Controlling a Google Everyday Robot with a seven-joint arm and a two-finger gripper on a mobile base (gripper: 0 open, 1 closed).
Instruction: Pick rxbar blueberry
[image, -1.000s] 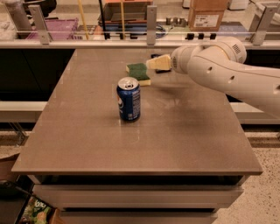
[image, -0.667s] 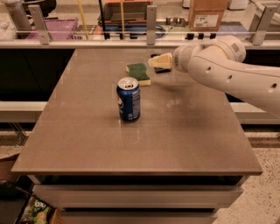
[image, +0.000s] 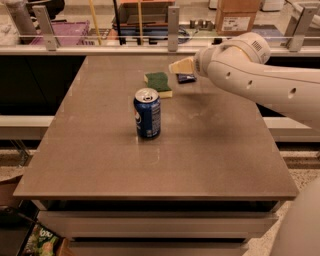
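Observation:
The rxbar blueberry (image: 186, 78) is a small dark navy wrapper lying flat on the table (image: 100, 165) at the far side, just right of the sponge. Only part of it shows under the gripper. My gripper (image: 181, 65), cream-coloured at the end of the white arm (image: 250, 75), reaches in from the right and hovers just above the bar, at its far-left edge. I cannot tell whether it touches the bar.
A green-and-yellow sponge (image: 158, 83) lies left of the bar. A tall blue soda can (image: 147, 112) stands upright near the table's middle. A railing with posts (image: 173, 22) runs behind the table's far edge, with boxes and clutter beyond.
The gripper has shifted slightly away toward the far edge, and the dark bar now shows beneath it. The can and sponge have not moved.

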